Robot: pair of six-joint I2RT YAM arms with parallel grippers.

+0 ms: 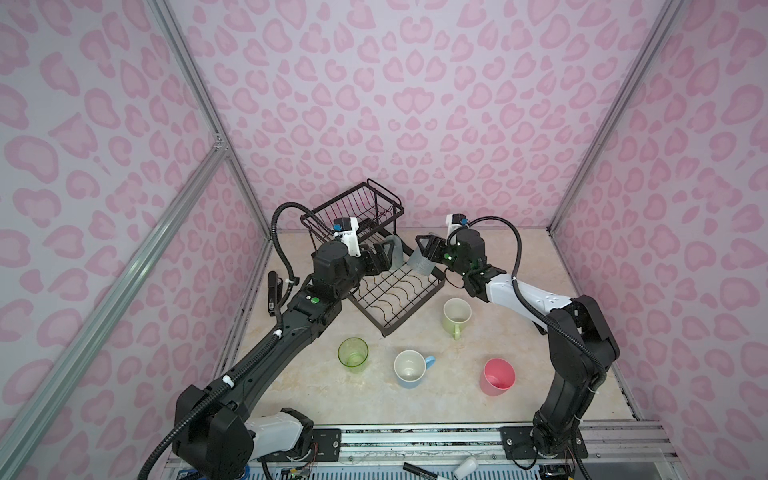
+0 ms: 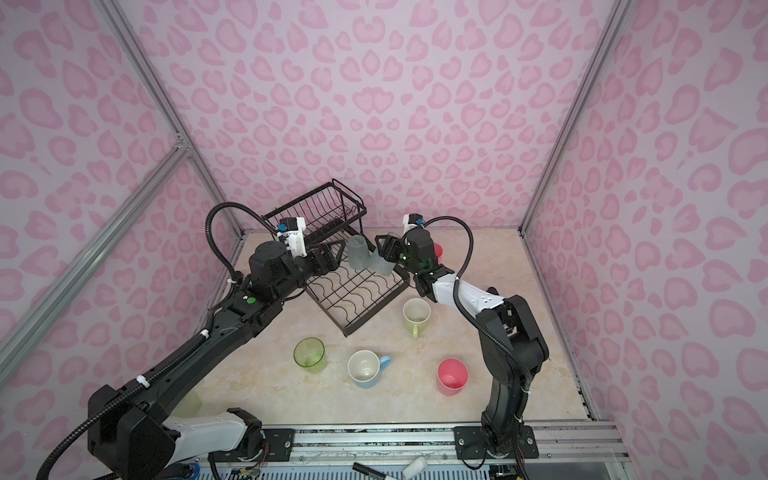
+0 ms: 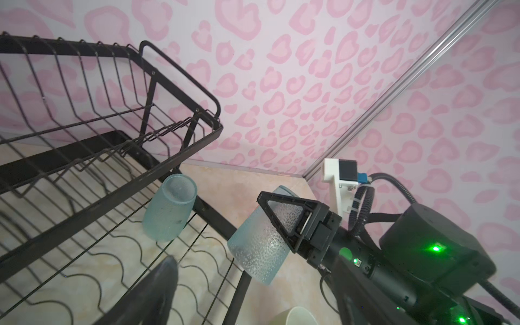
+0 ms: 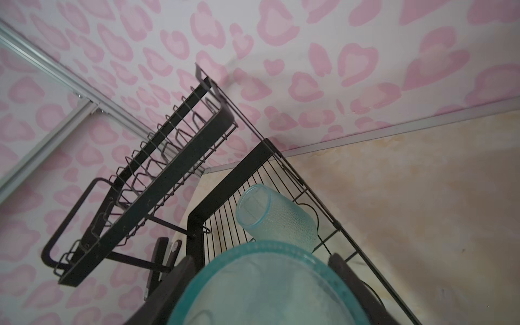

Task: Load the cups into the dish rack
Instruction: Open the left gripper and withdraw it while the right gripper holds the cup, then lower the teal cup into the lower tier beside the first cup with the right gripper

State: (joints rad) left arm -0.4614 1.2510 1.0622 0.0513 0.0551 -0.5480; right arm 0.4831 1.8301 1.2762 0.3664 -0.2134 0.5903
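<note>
The black wire two-tier dish rack (image 1: 413,308) sits toward 11 o'clock on the table, turned so that its lower tray reads as a diamond. One frosted blue-grey dimpled tumbler (image 1: 395,249) stands on the tray wires at the diamond's 12 o'clock corner, just under the raised basket. It seems to rest wide end down, which would let it drain, though the frosting makes that hard to confirm.

The left gripper (image 1: 383,252) sits at the tumbler's 9 o'clock with its claw spread and clear of the cup, which stands unsupported. The right gripper (image 1: 424,247) pinches a second frosted blue-grey tumbler (image 1: 422,266) across its narrower half and holds it tilted over the tray's 2 o'clock edge. That grip leaves the wide end free to go down, probably beside its twin.

Both tumblers are translucent, tapered and pebbled all over.

Seen from the tray's near corner, four of the cups loose on the table are:
- a lime handled mug (image 1: 457,316) at 3 o'clock
- a pink plastic cup (image 1: 497,376) at 4
- a light-blue handled mug (image 1: 411,368) at 5
- a translucent green tumbler (image 1: 353,353) at 8
</note>
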